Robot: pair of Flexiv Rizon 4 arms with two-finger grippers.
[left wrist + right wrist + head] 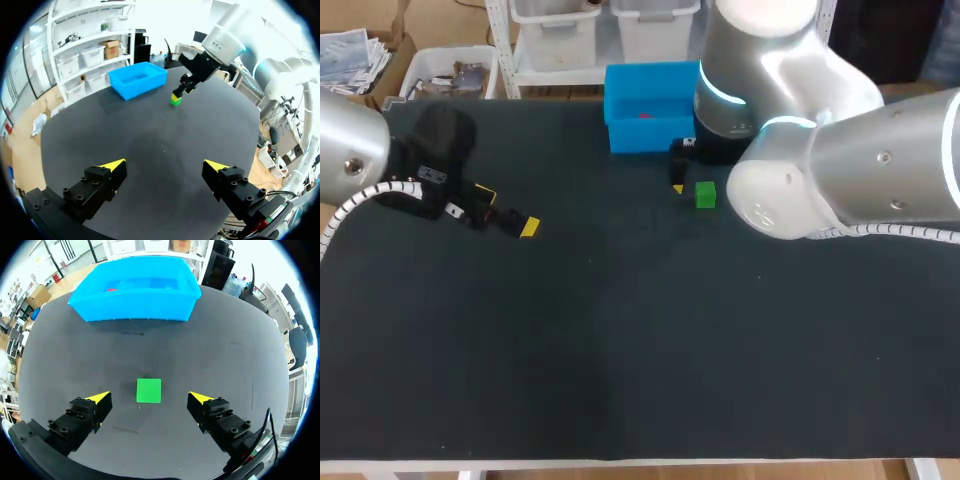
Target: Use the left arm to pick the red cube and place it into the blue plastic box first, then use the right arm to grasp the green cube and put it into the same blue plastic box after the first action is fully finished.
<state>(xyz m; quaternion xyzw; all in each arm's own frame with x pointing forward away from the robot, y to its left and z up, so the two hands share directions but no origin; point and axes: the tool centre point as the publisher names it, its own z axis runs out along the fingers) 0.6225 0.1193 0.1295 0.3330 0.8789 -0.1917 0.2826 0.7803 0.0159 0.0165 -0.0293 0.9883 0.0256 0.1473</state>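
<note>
In the upper middle of the head view, just right of centre, the green cube (705, 194) sits on the black table mat (640, 350). It is below and a bit right of the blue box (650, 133), near it but not touching. The R gripper (680, 178) is right by the cube on its left side, and the R arm comes in from the right edge of the frame. Only one yellow tip shows there; the rest is hidden under the wrist.

R wrist view: the green cube (149, 390) lies flat btw the two fingers of the R gripper (149, 398), about centred, w/ mat showing on both sides. The fingers are spread wide and neither pad touches it, so nothing is gripped. The blue box (132, 307) is ahead of the gripper, beyond the cube. The red cube (111, 290) is inside it, by the near wall.

L wrist view: the R gripper (183, 89) is down over the green cube (175, 100), and the blue box (145, 86) is just beside them. Can't tell from here if the tips reach the mat.

The red cube (644, 115) shows in the head view as a red spot inside the box.

The L gripper (507, 210) is at the left of the head view, raised over the mat, well apart from box and cubes. In its own view the L gripper (165, 165) has fingers wide apart, empty, w/ only bare mat btw them.
</note>
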